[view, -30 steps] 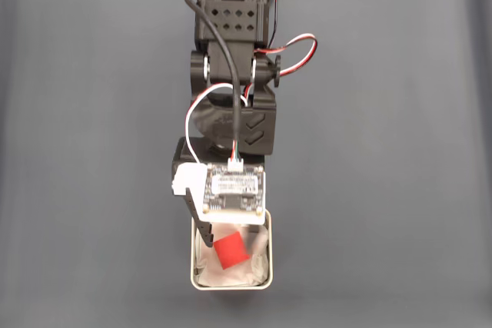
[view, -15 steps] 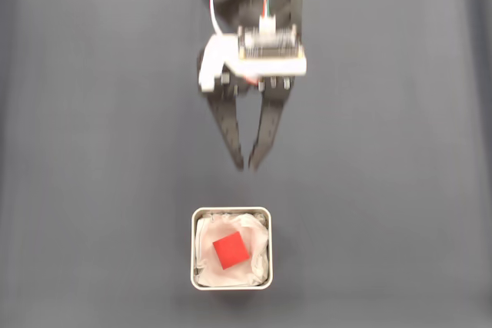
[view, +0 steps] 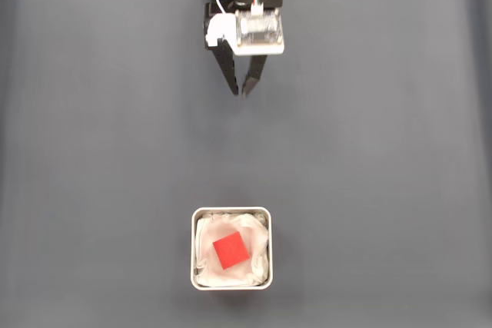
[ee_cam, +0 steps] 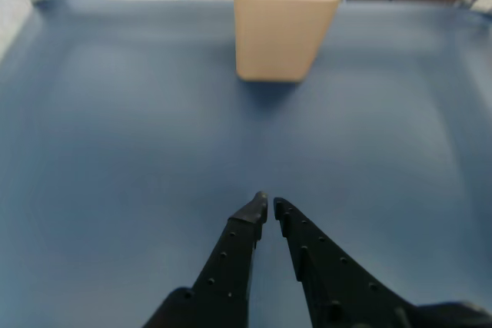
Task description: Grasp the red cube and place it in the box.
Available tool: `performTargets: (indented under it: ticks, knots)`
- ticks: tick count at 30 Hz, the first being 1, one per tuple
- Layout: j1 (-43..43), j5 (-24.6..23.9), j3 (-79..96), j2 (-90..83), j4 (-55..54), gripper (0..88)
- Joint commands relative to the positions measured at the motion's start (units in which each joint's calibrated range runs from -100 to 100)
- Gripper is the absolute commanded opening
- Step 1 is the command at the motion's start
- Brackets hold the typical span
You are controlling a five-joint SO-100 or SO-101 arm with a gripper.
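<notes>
Dark grey matte table surface (view: 384, 151), uniform, bluish in the wrist view.

Gripper (view: 241, 94): black, two tapered fingers, at the top of the fixed view, tips pointing down the picture. In the wrist view (ee_cam: 267, 203) the fingertips stand almost together with a thin sliver of table between them; nearly closed, holding nothing. A white camera board (view: 259, 32) with a white bracket sits above the fingers, with white and red wires leading up to the arm.

Box (view: 231, 211): square silver-grey tin with rounded corners, well apart from the gripper, straight ahead of its tips, toward the bottom of the fixed view. In the wrist view (ee_cam: 280, 36) it stands ahead of the fingertips near the top edge, its near wall looking pale beige, blurred. Lined with crumpled white paper or cloth (view: 207, 263).

Red cube (view: 230, 251): small, bright red, matte, lying inside the box on the white lining, roughly central, turned slightly askew to the box walls. In the wrist view only a blurred reddish patch shows above the box's near rim.
</notes>
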Motion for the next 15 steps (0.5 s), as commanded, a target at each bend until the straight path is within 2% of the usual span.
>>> performTargets:
  ticks: [1, 10, 15]
  knots:
    - [-0.1, -0.9, 5.1, -4.6, 6.6, 0.0]
    - [-1.0, -2.3, 5.8, -4.7, 19.0, 0.0]
    - [-0.7, -2.5, 5.8, -4.7, 19.0, 0.0]
